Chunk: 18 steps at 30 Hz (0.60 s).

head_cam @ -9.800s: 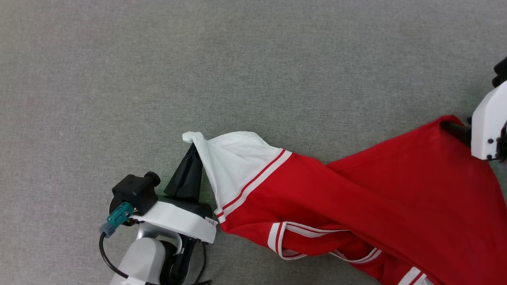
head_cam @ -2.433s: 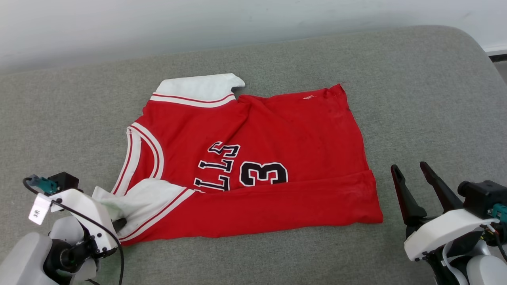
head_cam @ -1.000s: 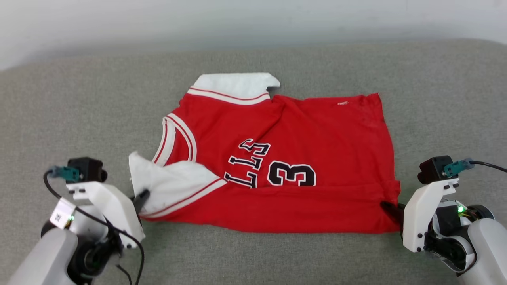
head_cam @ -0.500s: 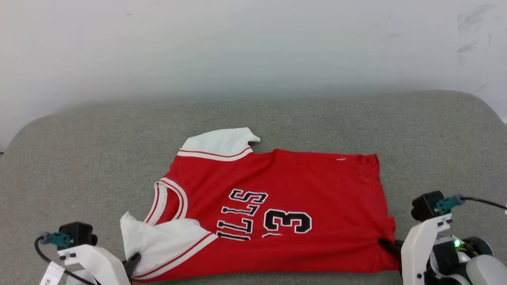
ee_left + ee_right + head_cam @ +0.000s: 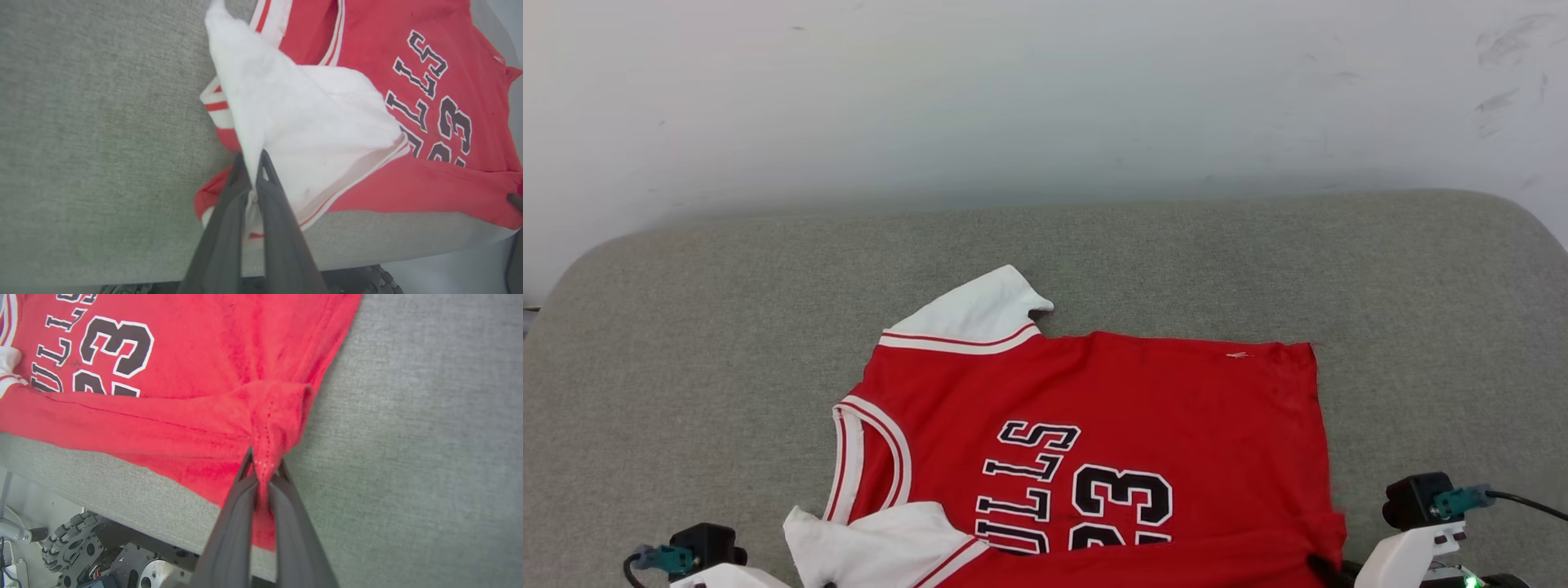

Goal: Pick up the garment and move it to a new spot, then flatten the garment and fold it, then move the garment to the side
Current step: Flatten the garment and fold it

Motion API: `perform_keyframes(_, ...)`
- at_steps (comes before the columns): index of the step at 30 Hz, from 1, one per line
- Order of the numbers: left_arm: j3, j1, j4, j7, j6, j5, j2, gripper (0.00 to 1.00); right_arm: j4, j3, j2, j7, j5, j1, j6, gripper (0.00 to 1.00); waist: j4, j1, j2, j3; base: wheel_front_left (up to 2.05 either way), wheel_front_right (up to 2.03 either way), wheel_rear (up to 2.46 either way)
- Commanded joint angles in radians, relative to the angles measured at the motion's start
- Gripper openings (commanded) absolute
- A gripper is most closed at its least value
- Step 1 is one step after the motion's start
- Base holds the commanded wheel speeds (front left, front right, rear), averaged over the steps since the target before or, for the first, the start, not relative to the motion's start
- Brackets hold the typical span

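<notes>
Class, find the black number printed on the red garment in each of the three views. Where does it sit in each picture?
Head view: the number is at lower centre, on the garment.
Left wrist view: at the right side, tilted.
Right wrist view: at the upper left.
Shared landmark: the black lettering right beside it.

Head cam fwd-down; wrist cams close, share garment [image 5: 1094,392].
</notes>
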Motion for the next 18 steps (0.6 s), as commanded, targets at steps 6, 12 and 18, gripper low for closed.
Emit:
perform_keyframes(6,-0.008,-0.050,0.045,-0.048,-0.028,0.032,-0.014,1.00,-0.020,-0.034,0.037,-0.186,-0.047,0.026,-0.001,1.00,-0.006,0.0001,-0.0001,-0.002,0.00,0.00,0.00)
perform_keyframes(12,0.004,-0.087,0.047,-0.168,-0.036,0.105,-0.017,1.00,-0.072,-0.098,0.082,-0.402,-0.142,0.038,-0.001,1.00,-0.015,0.0001,-0.0001,-0.013,0.00,0.00,0.00)
perform_keyframes(18,0.001,-0.133,0.044,-0.298,-0.018,0.194,-0.034,1.00,-0.159,-0.161,0.130,-0.501,-0.243,0.058,-0.001,1.00,-0.026,0.0001,-0.0001,-0.020,0.00,0.00,0.00)
